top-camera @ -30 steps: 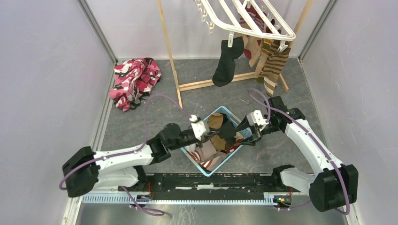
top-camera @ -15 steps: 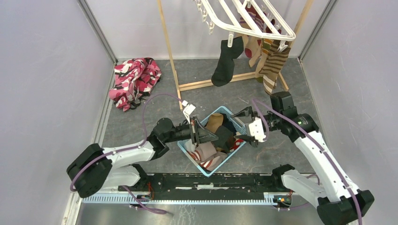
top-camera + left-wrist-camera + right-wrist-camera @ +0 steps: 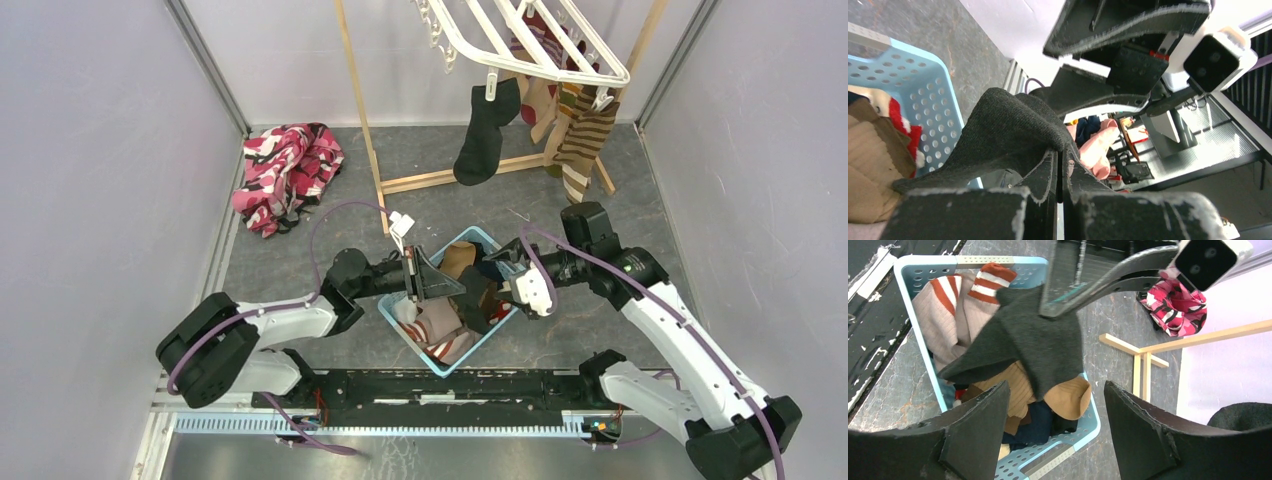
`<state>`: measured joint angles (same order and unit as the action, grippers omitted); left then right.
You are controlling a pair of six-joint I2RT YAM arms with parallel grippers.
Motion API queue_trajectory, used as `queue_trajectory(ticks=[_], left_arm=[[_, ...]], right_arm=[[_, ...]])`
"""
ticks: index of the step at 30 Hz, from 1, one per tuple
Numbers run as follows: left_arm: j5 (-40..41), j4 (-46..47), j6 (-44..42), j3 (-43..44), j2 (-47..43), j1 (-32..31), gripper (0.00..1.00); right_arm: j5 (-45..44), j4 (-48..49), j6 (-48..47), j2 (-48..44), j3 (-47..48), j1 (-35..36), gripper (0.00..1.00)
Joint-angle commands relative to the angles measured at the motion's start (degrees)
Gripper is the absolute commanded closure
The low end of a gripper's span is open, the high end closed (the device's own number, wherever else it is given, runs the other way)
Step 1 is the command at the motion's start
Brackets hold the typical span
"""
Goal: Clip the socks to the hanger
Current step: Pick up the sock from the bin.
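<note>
My left gripper (image 3: 458, 290) is shut on a fold of a dark grey sock (image 3: 480, 296) and holds it above the light blue basket (image 3: 408, 338). In the left wrist view the fabric (image 3: 1008, 125) drapes over the closed fingertips (image 3: 1062, 155). My right gripper (image 3: 503, 280) stands open facing it, a short way off and touching nothing. Its wrist view shows the sock (image 3: 1043, 340) hanging from the left gripper (image 3: 1063, 307) beyond the open right gripper (image 3: 1057, 387). More socks lie in the basket (image 3: 918, 262). The white hanger (image 3: 540, 50) at the back carries a black sock (image 3: 485, 130) and striped socks (image 3: 585, 140).
A thin wooden stand (image 3: 365, 110) holds up the hanger, with its foot bars on the floor behind the basket. A pink, red and black patterned cloth (image 3: 285, 170) lies at the back left. Walls close in both sides.
My left gripper has rolled over and lifted with the dark sock pinched in it. The right gripper has opened, drawn back a little from the sock and turned to face the left one.
</note>
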<state>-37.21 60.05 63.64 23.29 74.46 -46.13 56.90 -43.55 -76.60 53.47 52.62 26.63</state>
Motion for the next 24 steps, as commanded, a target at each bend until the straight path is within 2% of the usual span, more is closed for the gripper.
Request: queue_trajectory(ticks=[1, 7, 15, 21, 24], left_arm=[[-0.3, 4.6, 3.6, 0.1, -1.4, 2.7, 0.97], [-1.0, 8.9, 6.7, 0.2, 0.8, 3.0, 0.97], [-0.5, 15.7, 10.3, -0.5, 4.3, 3.0, 0.95], [-0.5, 16.7, 11.1, -0.5, 5.6, 2.9, 0.94], [-0.4, 16.9, 11.3, -0.7, 5.9, 2.8, 0.94]], right_arm=[[-0.9, -4.9, -4.0, -2.1, 1.3, 0.4, 0.24], [2.6, 1.9, 2.0, -1.6, -1.8, 0.4, 0.25], [3.3, 10.0, 8.2, -0.8, -3.5, 0.6, 0.36], [3.7, 13.7, 11.3, -0.9, -4.7, 0.8, 0.51], [4.3, 14.6, 12.7, -0.8, -4.7, 0.9, 0.66]])
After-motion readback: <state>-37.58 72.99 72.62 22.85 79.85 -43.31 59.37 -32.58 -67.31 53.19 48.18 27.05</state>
